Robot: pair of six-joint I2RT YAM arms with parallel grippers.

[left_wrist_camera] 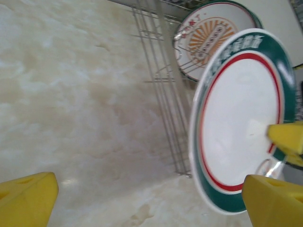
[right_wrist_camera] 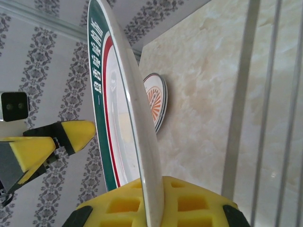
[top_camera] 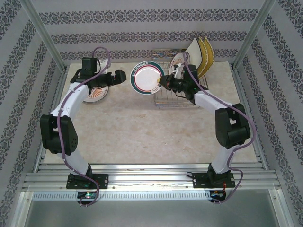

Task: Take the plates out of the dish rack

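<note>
right gripper (top_camera: 165,83) clenched on green-rimmed plate (top_camera: 147,78) edge; left gripper (top_camera: 120,78) released, wide. advise: centre left jaws over rim before closing.

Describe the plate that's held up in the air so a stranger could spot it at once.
Start at the wire dish rack at the far right of the table. Just left of it, the right hand grips a round plate by its rim, clear of the tabletop. It alone has a broad green band and a thin red ring; its round neighbours show orange patterns.
</note>
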